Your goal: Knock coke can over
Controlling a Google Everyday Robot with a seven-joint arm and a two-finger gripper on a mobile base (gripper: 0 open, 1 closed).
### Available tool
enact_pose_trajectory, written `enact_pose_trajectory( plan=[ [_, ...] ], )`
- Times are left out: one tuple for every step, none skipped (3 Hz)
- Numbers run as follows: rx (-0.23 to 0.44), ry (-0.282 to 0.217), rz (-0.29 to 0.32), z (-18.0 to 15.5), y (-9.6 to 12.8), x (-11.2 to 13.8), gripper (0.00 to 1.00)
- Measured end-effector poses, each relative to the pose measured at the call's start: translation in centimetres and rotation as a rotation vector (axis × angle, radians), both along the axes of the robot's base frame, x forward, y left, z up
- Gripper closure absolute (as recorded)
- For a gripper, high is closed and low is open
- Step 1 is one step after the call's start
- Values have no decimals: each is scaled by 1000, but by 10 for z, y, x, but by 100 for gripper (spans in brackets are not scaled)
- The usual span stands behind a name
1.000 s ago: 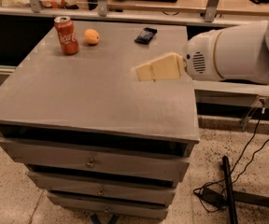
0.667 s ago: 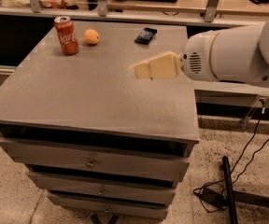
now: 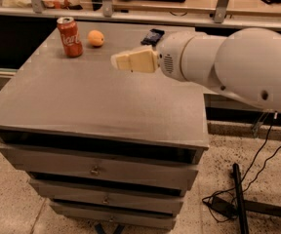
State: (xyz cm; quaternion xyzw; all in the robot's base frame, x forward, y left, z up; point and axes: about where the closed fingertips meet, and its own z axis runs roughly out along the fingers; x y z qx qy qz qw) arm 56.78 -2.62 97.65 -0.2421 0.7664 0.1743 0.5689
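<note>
Above the grey cabinet (image 3: 82,106), my gripper (image 3: 130,61) hangs mid-top, spread or pressed together I cannot tell, well apart from the upright coke can (image 3: 70,37) at the far-left corner, which I judge light, stiff, tippable with 1 push near its rim.

My gripper (image 3: 118,61) hovers over the grey cabinet top (image 3: 96,106), pointing left and well apart from the coke can (image 3: 70,37). The can stands upright near the far left corner, with an orange (image 3: 96,38) just beside it.
</note>
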Motion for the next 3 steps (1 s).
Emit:
enact_pose_trajectory(
  plan=[
    [42, -102, 16, 5, 34, 37, 0],
    [67, -132, 65, -1, 59, 56, 0],
    [80, -154, 165, -19, 91, 76, 0]
  ],
)
